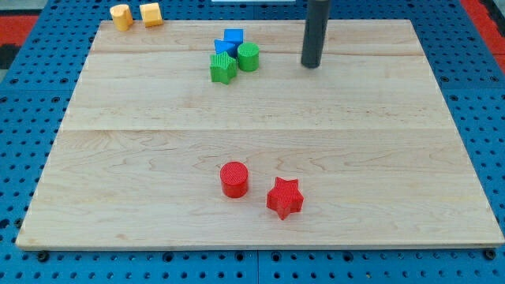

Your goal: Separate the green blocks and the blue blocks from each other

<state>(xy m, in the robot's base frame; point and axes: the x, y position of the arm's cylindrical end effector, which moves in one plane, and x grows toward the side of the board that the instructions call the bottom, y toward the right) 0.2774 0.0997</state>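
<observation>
Nearby, my tip [311, 65] flanks the ridged green cylinder [248, 57].

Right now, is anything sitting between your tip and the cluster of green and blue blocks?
Nothing visible. My tip stands to the view's right of the green cylinder, with only bare board between. The green star and blue blocks huddle just beyond it.

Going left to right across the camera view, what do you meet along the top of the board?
Yellow block → second yellow block → green star → green cylinder → my tip. The blue blocks overlap the green ones, so I leave them out.
</observation>
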